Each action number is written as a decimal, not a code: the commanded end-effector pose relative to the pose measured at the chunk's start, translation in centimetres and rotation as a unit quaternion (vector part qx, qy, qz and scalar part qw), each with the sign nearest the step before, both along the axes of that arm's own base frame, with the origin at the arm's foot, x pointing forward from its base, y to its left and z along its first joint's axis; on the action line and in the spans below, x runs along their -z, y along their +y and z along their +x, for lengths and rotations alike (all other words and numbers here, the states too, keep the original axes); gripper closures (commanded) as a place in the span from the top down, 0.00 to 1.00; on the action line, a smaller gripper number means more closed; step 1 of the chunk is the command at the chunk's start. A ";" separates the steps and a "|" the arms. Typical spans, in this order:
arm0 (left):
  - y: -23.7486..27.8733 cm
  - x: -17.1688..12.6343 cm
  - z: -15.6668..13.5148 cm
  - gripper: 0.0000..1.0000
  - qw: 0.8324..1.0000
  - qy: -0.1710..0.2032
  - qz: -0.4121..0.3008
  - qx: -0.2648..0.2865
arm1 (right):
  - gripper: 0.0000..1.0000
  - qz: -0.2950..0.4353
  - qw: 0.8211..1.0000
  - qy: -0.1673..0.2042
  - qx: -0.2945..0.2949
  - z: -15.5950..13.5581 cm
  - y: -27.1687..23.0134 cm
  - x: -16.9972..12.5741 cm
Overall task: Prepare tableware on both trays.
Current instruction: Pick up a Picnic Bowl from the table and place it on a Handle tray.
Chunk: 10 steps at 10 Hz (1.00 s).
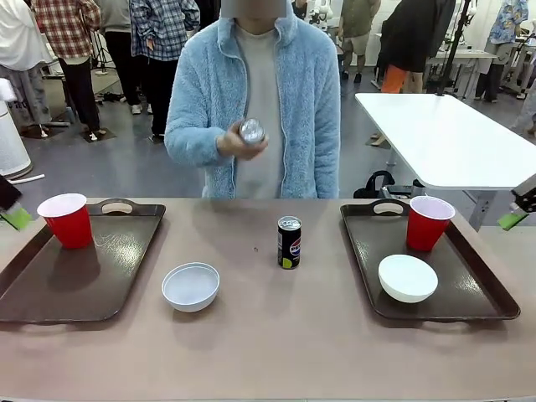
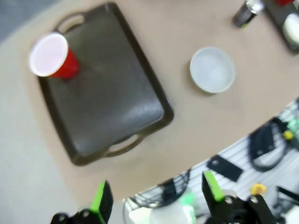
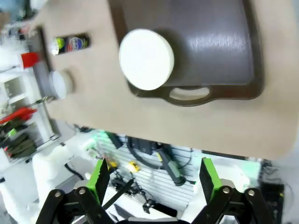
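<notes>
The left tray [image 1: 50, 289] holds a red cup [image 1: 65, 219]; the right tray [image 1: 481, 289] holds a red cup [image 1: 429, 223] and a white bowl [image 1: 407, 277]. Another white bowl [image 1: 191, 286] and a dark can [image 1: 289, 242] stand on the table between the trays. The person holds a second can [image 1: 251, 131] in one hand above the far edge. My left gripper [image 2: 156, 196] hangs open and empty, high above the near end of the left tray [image 2: 112, 102]. My right gripper [image 3: 152, 175] is open and empty, high off the near end of the right tray [image 3: 210, 42].
The tan table [image 1: 268, 352] is bare along its front. A white folding table [image 1: 444, 134] stands behind at the right. Racks with cables and tools [image 3: 154, 154] lie below the table's near edge in both wrist views.
</notes>
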<state>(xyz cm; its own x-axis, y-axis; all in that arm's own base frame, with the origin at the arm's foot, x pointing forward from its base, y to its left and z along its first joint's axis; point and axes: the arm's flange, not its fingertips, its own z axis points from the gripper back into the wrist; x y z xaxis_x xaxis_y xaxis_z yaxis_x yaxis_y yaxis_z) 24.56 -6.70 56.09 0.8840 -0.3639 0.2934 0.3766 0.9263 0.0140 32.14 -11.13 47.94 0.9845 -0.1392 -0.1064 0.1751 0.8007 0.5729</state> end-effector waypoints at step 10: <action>-6.5 4.7 4.0 1.00 0.991 0.105 0.039 0.077 | 1.00 0.105 0.994 0.014 -0.008 -2.4 -4.3 2.8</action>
<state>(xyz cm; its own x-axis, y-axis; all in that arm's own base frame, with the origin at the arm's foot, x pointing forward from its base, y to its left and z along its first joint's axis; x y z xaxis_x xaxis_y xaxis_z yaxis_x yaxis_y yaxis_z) 27.86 -12.93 51.49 0.8530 -0.5146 0.0872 0.5169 0.8560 -0.0046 29.71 -15.44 45.03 0.9842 -0.0887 -0.1534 0.1727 0.6735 0.7187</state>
